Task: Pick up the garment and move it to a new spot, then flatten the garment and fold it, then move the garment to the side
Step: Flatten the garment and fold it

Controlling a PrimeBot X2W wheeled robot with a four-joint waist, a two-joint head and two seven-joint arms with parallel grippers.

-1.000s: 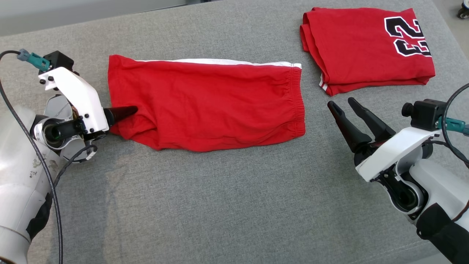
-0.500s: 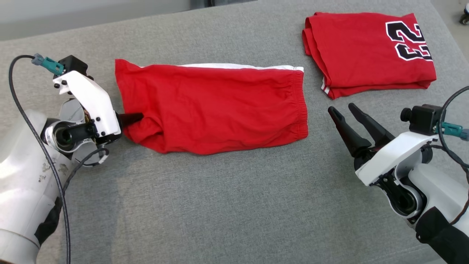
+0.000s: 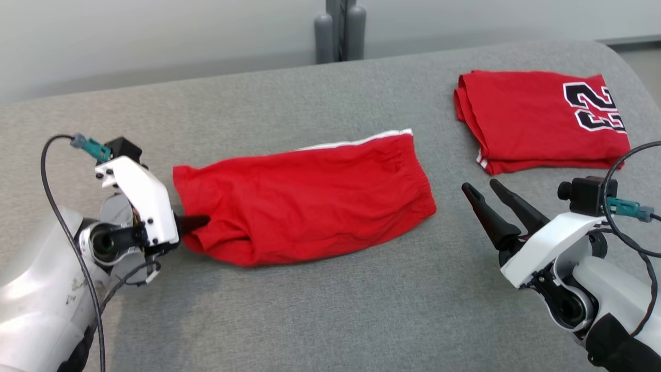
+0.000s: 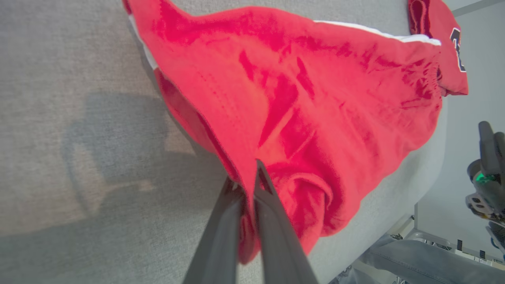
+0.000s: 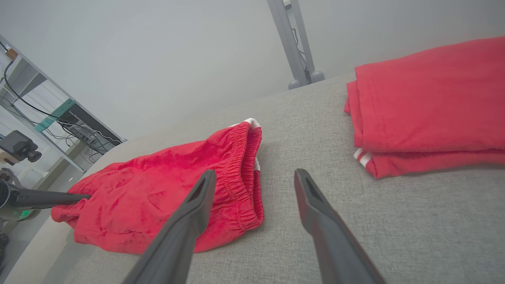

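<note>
Left hand [image 3: 203, 221] newly tight on shorts [image 3: 310, 206] — long axis crosswise, waistband rightward

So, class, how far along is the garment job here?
Done: the red shorts lie leg over leg, fairly flat. In hand: the left gripper is shut on their leg end; the right gripper hangs open. Left: likely further folding, then moving them aside.

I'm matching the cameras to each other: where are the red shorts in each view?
Head view: red shorts at centre.
Left wrist view: red shorts across centre and upper right, clamped by the left pincer.
Right wrist view: red shorts at lower left.
Shared landmark: folded red jersey.
</note>
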